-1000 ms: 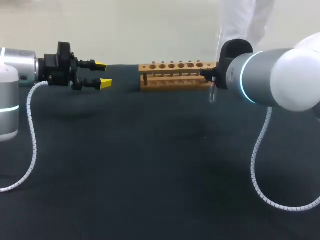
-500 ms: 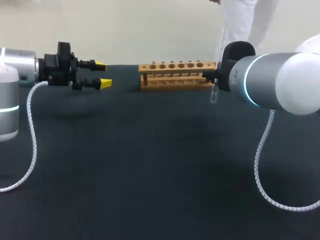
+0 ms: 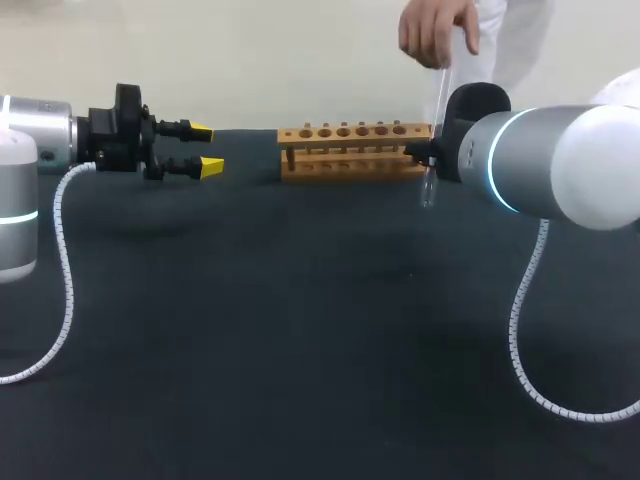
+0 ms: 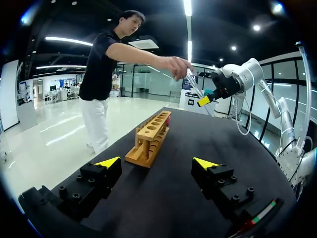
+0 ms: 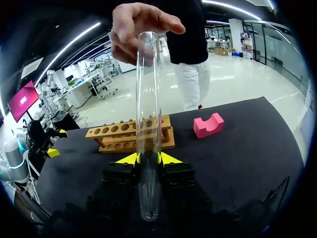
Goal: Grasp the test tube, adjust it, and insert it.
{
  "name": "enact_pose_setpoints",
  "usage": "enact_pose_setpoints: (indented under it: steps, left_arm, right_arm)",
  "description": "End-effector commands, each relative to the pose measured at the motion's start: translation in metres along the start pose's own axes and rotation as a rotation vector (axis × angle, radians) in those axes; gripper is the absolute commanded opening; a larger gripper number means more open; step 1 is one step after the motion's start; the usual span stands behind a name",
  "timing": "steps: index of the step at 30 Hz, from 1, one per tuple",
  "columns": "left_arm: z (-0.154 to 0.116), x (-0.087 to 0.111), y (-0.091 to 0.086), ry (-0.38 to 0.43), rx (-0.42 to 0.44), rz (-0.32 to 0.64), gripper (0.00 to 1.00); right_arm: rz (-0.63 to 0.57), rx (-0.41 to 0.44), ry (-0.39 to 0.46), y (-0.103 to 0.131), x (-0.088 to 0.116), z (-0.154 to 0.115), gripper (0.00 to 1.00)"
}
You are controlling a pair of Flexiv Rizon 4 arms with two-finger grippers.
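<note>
**Head view.** The left gripper (image 3: pixel 206 149) hangs at 9 o'clock above the black cloth-covered table (image 3: pixel 250 340). Its yellow-tipped fingers are spread apart around nothing, and it seems to be parked away from the work. At 12 o'clock stands the long wooden rack with a row of round holes (image 3: pixel 350 150). At 2 o'clock the right gripper (image 3: pixel 425 160) is largely masked by its own arm. It carries the clear glass test tube (image 3: pixel 437 115) near upright and off the table, just beside the rack's end nearer that arm. A person's hand (image 3: pixel 435 30) reaches over the table at 1 o'clock, at the tube's top.

**Left wrist view.** The parted fingers frame the rack, which lies ahead at the gripper's 12 o'clock. Beyond it, the hand meets the tube's upper end.

**Right wrist view.** Both yellow tips press the test tube from two sides, low on its length. The rounded bottom projects beneath the fingers, presumably so that it is free to enter a hole. Fingertips of the hand sit at the open mouth, but actual contact cannot be told. The rack lies ahead at the gripper's 11 o'clock, and a pink notched block (image 5: pixel 208 125) at 1 o'clock. Judged stage: adjustment, with insertion not yet done.
</note>
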State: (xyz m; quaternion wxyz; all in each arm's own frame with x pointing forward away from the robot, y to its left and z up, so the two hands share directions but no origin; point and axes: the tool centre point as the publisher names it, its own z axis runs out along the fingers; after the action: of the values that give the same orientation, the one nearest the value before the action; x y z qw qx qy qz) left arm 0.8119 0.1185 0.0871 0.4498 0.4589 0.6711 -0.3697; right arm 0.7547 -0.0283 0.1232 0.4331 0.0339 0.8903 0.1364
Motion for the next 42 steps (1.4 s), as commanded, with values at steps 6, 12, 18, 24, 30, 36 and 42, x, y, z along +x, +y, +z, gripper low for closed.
enact_pose_setpoints:
  steps: [6,12,18,24,30,36,42]
  left_arm:
    - [0.001,0.001,0.002,-0.003,0.003,0.002,1.00]
    - [0.001,0.001,0.002,-0.003,0.003,0.002,1.00]
    - [0.001,0.001,0.002,-0.003,0.003,0.002,1.00]
    - [0.001,0.001,0.002,-0.003,0.003,0.002,1.00]
    - [0.001,0.001,0.002,-0.003,0.003,0.002,1.00]
    - [0.001,0.001,0.002,-0.003,0.003,0.002,1.00]
    - [0.001,0.001,0.002,-0.003,0.003,0.002,1.00]
  right_arm:
    - [0.000,-0.003,-0.003,-0.001,0.001,0.000,0.00]
    - [0.000,-0.003,-0.003,-0.001,0.001,0.000,0.00]
    - [0.000,-0.003,-0.003,-0.001,0.001,0.000,0.00]
    - [0.000,-0.003,-0.003,-0.001,0.001,0.000,0.00]
    - [-0.029,-0.024,0.021,0.008,0.004,0.017,0.00]
    - [-0.090,-0.032,0.062,0.019,0.008,0.043,0.00]
    - [-0.127,-0.040,0.116,0.027,0.012,0.062,0.00]
